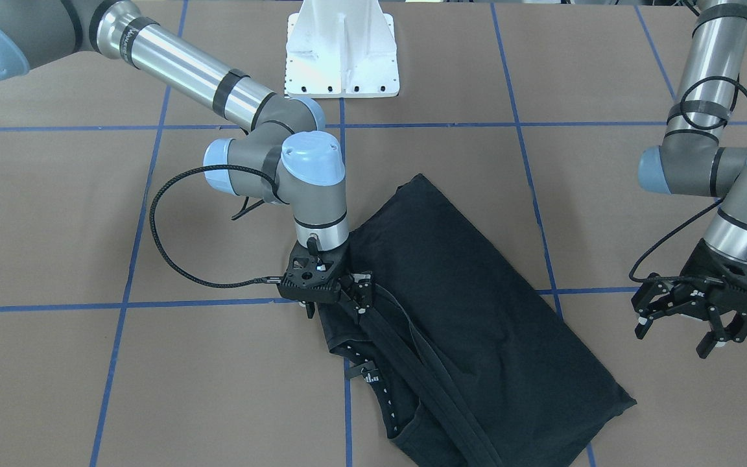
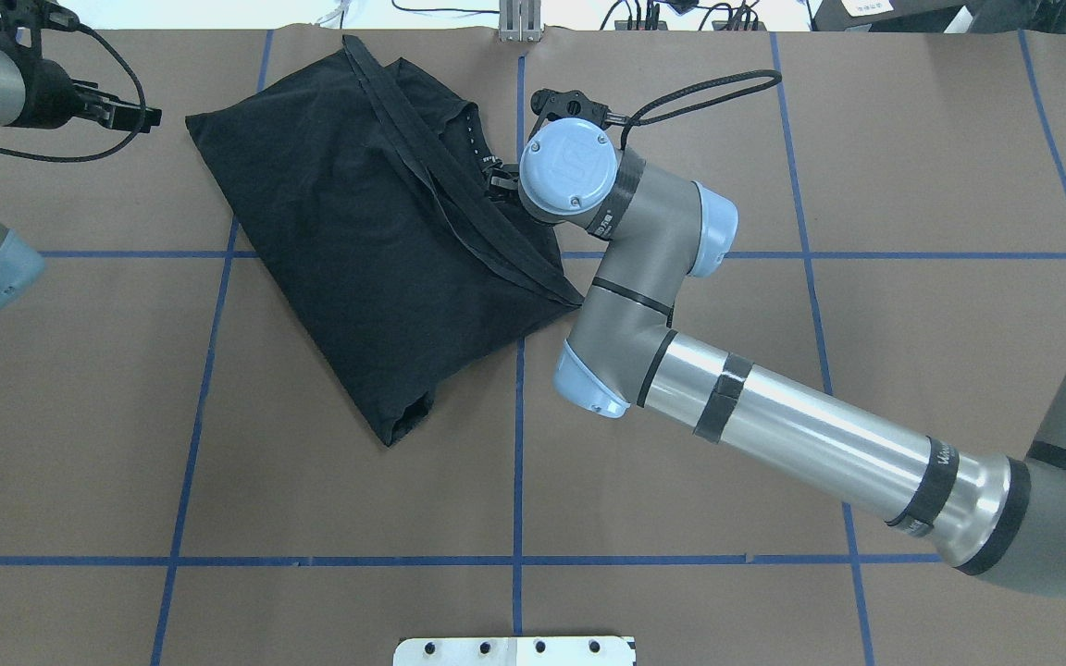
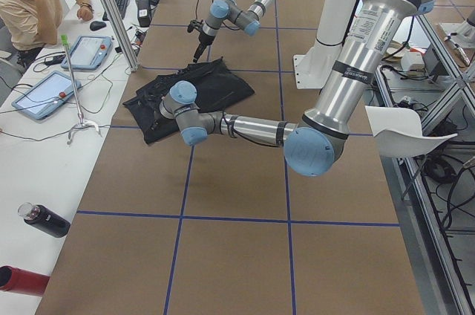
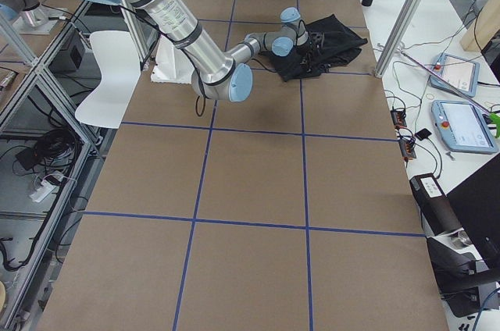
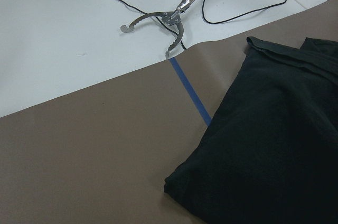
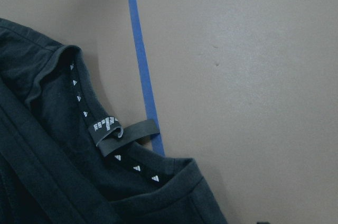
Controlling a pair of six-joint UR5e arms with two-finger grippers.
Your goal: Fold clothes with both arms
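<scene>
Claws first: your right gripper [image 1: 359,295] is down at table level, against the long edge of the black T-shirt [image 1: 477,305], just short of the collar [image 6: 174,166]. Its fingers merge with the dark cloth, but they are still open and not yet pinching fabric. Its wrist camera shows just the collar and the neck label [image 6: 113,129], with no fingertips in view.

Your left gripper [image 1: 678,327] hangs above the table with its fingers spread wide and nothing between them. It is apart from the shirt, off the opposite long side.

The shirt lies diagonally across the blue tape grid [image 1: 131,259] on the brown table [image 1: 56,227], toward the operators' edge. It is already gathered into a long, narrow oblong, with layered bands running along the collar side and the logo out of sight.

By that look, only the hem seems folded up towards the collar. A fold or two, and some squaring up, probably remain.
</scene>
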